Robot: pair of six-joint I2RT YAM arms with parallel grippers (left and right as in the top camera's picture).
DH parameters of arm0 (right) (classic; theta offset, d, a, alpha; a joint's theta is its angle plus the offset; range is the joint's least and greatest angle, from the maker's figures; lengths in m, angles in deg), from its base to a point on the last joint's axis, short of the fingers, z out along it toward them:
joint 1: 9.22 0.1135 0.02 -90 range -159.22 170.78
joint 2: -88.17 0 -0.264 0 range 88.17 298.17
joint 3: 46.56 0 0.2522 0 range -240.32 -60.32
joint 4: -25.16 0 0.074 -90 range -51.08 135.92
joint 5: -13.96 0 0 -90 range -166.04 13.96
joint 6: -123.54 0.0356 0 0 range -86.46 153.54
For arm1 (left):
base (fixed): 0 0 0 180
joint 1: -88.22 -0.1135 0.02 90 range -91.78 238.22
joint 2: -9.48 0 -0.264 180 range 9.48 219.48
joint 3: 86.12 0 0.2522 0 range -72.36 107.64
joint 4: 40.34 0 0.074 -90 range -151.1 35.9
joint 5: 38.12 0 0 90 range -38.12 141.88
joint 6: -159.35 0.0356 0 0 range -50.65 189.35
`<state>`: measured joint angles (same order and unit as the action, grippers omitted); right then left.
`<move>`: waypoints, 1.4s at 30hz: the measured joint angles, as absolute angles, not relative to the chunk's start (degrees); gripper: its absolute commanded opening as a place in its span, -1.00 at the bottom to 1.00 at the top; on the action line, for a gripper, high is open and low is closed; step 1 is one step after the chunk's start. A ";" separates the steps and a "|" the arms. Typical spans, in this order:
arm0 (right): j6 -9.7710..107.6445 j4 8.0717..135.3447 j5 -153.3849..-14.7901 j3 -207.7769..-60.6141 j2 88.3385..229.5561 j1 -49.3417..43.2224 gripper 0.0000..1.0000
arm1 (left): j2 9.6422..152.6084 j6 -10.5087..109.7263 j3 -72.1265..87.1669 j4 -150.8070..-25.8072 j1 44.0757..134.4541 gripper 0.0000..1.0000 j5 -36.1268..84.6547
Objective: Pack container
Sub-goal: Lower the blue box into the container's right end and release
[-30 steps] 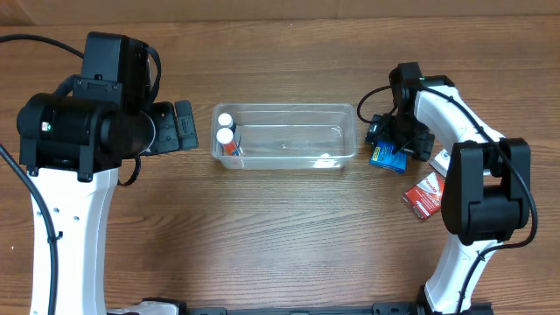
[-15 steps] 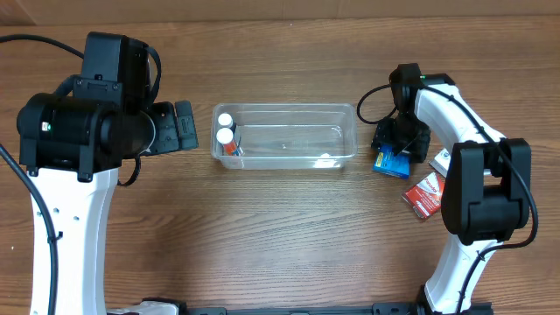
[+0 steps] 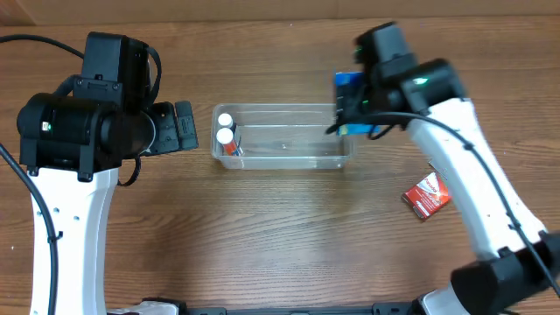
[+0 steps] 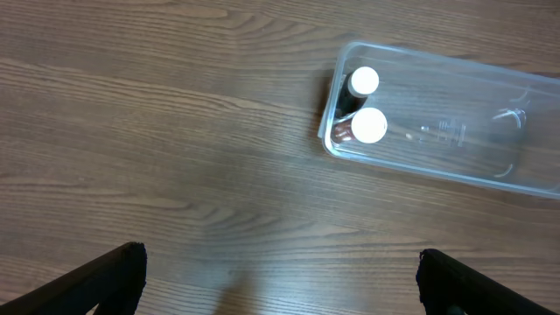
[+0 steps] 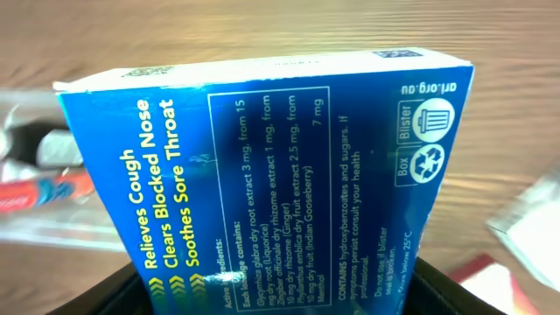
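Observation:
The container is a clear plastic bin lying mid-table, with two white-capped bottles standing at its left end. My right gripper is shut on a blue medicine box and holds it in the air over the container's right end. In the right wrist view the blue box fills the frame between the dark fingers, and the container shows blurred at the left. My left gripper is open above bare wood, left of the container and the bottles.
A red packet lies on the table to the right of the container, under my right arm. The left arm's dark body sits left of the bin. The table's surface is brown wood all round.
My right gripper closed on the blue box where it lay right of the container, then lifted it and carried it left over the container's right end. The left arm stayed still.

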<state>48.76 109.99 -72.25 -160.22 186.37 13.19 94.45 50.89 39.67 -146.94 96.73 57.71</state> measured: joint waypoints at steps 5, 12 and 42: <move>49.40 108.13 -72.43 -158.64 192.84 15.60 0.48 | 94.45 50.87 39.65 -147.18 96.73 1.00 57.71; 49.85 106.84 -72.40 -158.38 197.71 15.62 0.48 | 94.45 50.89 39.65 -147.18 96.73 1.00 57.71; 50.03 107.98 -72.91 -158.38 204.03 15.64 1.00 | 94.45 50.87 39.67 -147.20 96.73 1.00 57.71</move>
<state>50.03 107.98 -72.91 -158.38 204.03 15.64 94.45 50.87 39.67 -147.20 96.73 57.71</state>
